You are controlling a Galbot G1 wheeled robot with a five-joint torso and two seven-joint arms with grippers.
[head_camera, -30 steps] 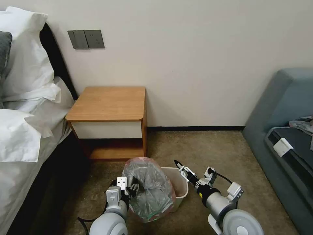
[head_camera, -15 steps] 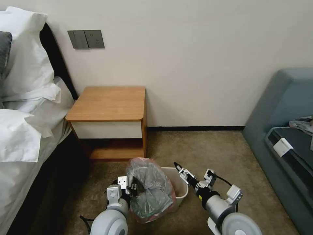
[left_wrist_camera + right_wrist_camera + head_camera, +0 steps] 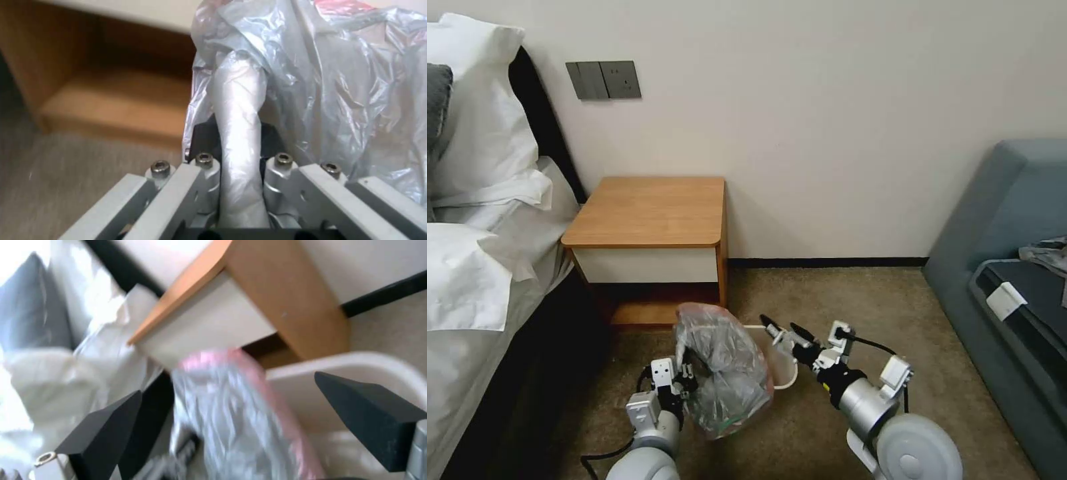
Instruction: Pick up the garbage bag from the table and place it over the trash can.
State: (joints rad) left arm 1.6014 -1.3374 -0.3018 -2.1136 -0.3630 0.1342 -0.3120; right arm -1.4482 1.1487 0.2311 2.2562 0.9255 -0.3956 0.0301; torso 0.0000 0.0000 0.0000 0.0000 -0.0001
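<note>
Left pincer [image 3: 686,381] grips garbage bag [image 3: 724,373] (right pincer [image 3: 786,329] agape) over trash can [image 3: 787,375].

Right claw [image 3: 249,426] fingers spread, garbage bag [image 3: 240,416] between, trash can [image 3: 356,363] rim, table [image 3: 271,306] behind

Both arms are silver-grey cylinders ending in rounded joint caps, each carrying white boxy modules near the wrist. Black cables loop off both. The right gripper [image 3: 787,328] has slim black pointed fingers [image 3: 369,420]. The left gripper [image 3: 240,140] has pale grey metal links fixed with four dark hex screws.
</note>
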